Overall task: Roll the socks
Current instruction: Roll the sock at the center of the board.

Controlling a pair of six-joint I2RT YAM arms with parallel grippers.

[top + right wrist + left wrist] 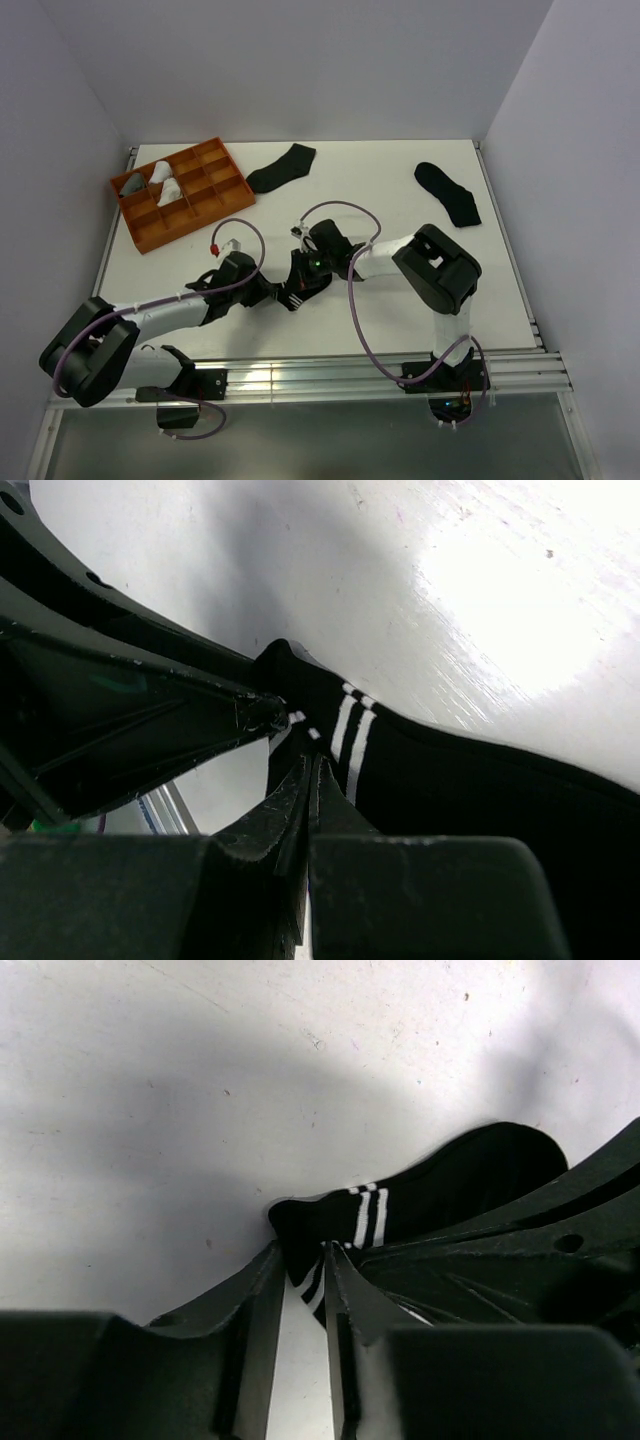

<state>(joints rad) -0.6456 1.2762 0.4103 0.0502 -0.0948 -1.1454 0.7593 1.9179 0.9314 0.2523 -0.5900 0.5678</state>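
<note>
A black sock with white stripes (291, 298) lies on the white table near the front, between the two arms. In the left wrist view the sock (450, 1185) stretches up and right, and its striped cuff sits between the tips of my left gripper (303, 1260), whose jaws stand narrow. My right gripper (313, 760) has its jaws pressed together on the cuff edge of the same sock (480, 780), right beside the left gripper's finger (150, 710). In the top view the left gripper (277, 292) and right gripper (300, 272) meet tip to tip.
Two more black socks lie flat at the back, one in the middle (282, 168) and one at the right (448, 192). An orange divided tray (215, 178) at the back left holds white and grey rolled socks (160, 182).
</note>
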